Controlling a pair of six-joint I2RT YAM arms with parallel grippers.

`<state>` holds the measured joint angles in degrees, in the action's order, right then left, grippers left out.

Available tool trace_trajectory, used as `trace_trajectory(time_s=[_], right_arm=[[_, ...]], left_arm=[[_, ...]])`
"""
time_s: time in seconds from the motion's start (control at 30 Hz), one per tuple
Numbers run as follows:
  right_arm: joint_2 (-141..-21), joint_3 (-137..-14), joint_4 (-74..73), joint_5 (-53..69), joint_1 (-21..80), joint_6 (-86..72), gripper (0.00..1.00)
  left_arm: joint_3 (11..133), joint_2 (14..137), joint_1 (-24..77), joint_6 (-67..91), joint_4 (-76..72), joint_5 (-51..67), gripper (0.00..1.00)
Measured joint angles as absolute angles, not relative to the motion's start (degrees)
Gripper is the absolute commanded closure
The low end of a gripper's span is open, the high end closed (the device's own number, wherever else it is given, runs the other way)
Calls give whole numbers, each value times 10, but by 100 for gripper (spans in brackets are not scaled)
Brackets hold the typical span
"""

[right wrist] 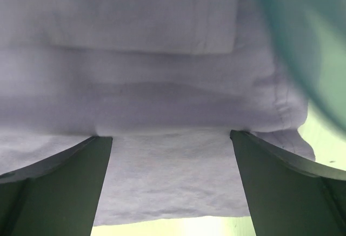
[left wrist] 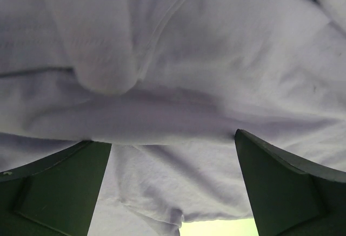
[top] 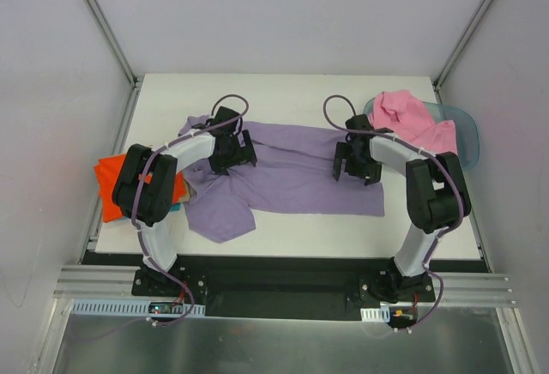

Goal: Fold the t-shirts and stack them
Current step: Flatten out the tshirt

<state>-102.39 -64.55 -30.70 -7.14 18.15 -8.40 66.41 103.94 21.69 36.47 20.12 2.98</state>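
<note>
Left gripper [top: 230, 147] and right gripper [top: 356, 165] stand released over the lavender t-shirt [top: 292, 181], grasping nothing. The left arm [top: 144, 183] covers part of the orange-red t-shirt [top: 107, 196]

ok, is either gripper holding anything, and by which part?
Nothing is held. The left gripper and right gripper are both open, low over the lavender t-shirt; cloth shows between the spread jaws, unpinched.

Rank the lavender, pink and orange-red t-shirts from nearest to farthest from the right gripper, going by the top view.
1. lavender t-shirt: right beneath the right gripper, spread across mid-table.
2. pink t-shirt: close by at the far right corner, heaped on the basket.
3. orange-red t-shirt: across the table at the left edge.
</note>
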Motion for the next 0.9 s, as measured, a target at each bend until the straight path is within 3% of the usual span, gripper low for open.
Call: trace_trajectory(time_s=[0.43,0.6,0.73,0.9], right_arm=[[-1061,-715,-309,-71,147,-80,3],[-1054,-715,-309,-67,151,-73,3],[-1017,-696,-308,-66,172,-68,3],[-932,-654,-308,-65,218,-68,3]], left_arm=[[833,1160,216,322,199,75,1],[829,1152,215,315,196,99,1],[740,1070,215,316,196,99,1],[583,872,218,341,196,93,1]])
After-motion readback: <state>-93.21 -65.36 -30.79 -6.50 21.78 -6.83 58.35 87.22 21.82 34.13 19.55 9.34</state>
